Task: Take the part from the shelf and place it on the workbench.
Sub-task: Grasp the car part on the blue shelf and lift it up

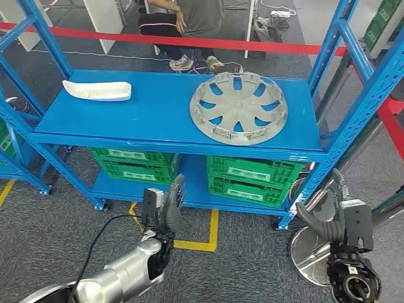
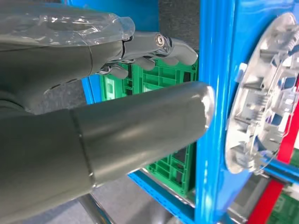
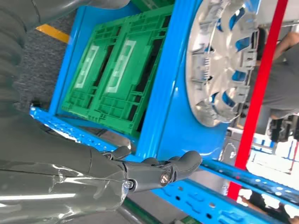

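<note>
A round silver wheel cover point(image 1: 238, 107) lies flat on the right half of the blue shelf's top board point(image 1: 157, 110). A long white moulded part point(image 1: 98, 91) lies at the board's back left. My left hand point(image 1: 172, 205) is raised in front of the shelf, below the top board, with its fingers stretched out and nothing in it. My right hand point(image 1: 324, 219) hovers low beside the shelf's front right post, fingers apart and holding nothing. The wheel cover point(image 2: 267, 107) appears past my left hand point(image 2: 105, 93) in the left wrist view. It point(image 3: 222, 60) also lies beyond my right hand point(image 3: 105, 179).
Four green crates point(image 1: 136, 165) point(image 1: 252, 181) sit on the lower shelf. Blue slanted posts point(image 1: 355, 117) frame the rack on both sides. A red barrier tape point(image 1: 238, 44) runs behind it, with a person point(image 1: 190, 19) beyond. Yellow floor marking point(image 1: 212, 233) lies in front.
</note>
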Controlling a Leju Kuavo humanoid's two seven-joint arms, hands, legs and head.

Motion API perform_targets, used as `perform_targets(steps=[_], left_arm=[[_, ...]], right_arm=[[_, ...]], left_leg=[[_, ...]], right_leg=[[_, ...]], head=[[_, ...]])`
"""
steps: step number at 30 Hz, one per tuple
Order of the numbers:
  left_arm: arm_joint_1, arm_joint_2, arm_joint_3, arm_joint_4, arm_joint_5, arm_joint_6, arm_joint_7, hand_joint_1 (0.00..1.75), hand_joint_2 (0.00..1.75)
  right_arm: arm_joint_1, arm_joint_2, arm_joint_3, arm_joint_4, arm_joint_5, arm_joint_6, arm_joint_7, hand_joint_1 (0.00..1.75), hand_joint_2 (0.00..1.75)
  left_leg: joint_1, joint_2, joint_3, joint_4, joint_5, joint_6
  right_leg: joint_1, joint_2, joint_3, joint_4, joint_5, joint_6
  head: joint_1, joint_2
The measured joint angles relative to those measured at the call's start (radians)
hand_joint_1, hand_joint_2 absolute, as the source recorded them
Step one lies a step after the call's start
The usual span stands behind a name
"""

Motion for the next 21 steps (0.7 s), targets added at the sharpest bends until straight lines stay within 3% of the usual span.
perform_targets(steps=[4,9,13,16,20,21], left_arm=[[0.001,-0.001,0.016,-0.009,0.072,-0.018,0.03,0.0,0.0],[0.016,-0.002,0.06,-0.042,0.356,-0.168,0.133,0.0,0.0],[0.021,-0.003,0.087,-0.068,0.429,-0.245,0.096,0.0,0.0],[0.021,-0.001,0.094,-0.096,0.397,-0.212,0.064,0.0,0.0],[0.018,0.014,0.094,-0.152,0.149,-0.051,-0.01,0.0,1.75],[0.017,0.018,0.094,-0.167,0.072,-0.01,-0.021,0.0,1.75]], right_arm=[[0.0,-0.001,0.001,-0.011,-0.004,0.003,0.001,0.0,1.75],[-0.001,-0.001,0.006,-0.012,-0.021,0.02,-0.011,0.0,1.75],[-0.005,0.0,0.009,-0.012,-0.031,0.024,-0.023,0.0,1.75],[-0.008,0.0,0.008,-0.012,-0.035,0.032,-0.03,0.0,1.75],[-0.007,-0.001,0.003,-0.015,-0.024,0.042,-0.017,0.0,1.75],[-0.007,-0.001,0.002,-0.017,-0.022,0.047,-0.008,0.0,1.75]], left_leg=[[0.0,0.0,0.0,0.0,0.0,0.0],[0.0,0.0,0.0,0.0,0.0,0.0],[0.0,0.0,0.0,0.0,0.0,0.0],[0.0,0.0,0.0,0.0,0.0,0.0],[0.0,0.0,0.0,0.0,0.0,0.0],[0.0,0.0,0.0,0.0,0.0,0.0]], right_leg=[[0.0,0.0,0.0,0.0,0.0,0.0],[0.0,0.0,0.0,0.0,0.0,0.0],[0.0,0.0,0.0,0.0,0.0,0.0],[0.0,0.0,0.0,0.0,0.0,0.0],[0.0,0.0,0.0,0.0,0.0,0.0],[0.0,0.0,0.0,0.0,0.0,0.0]], head=[[0.0,0.0],[0.0,0.0],[0.0,0.0],[0.0,0.0],[0.0,0.0],[0.0,0.0]])
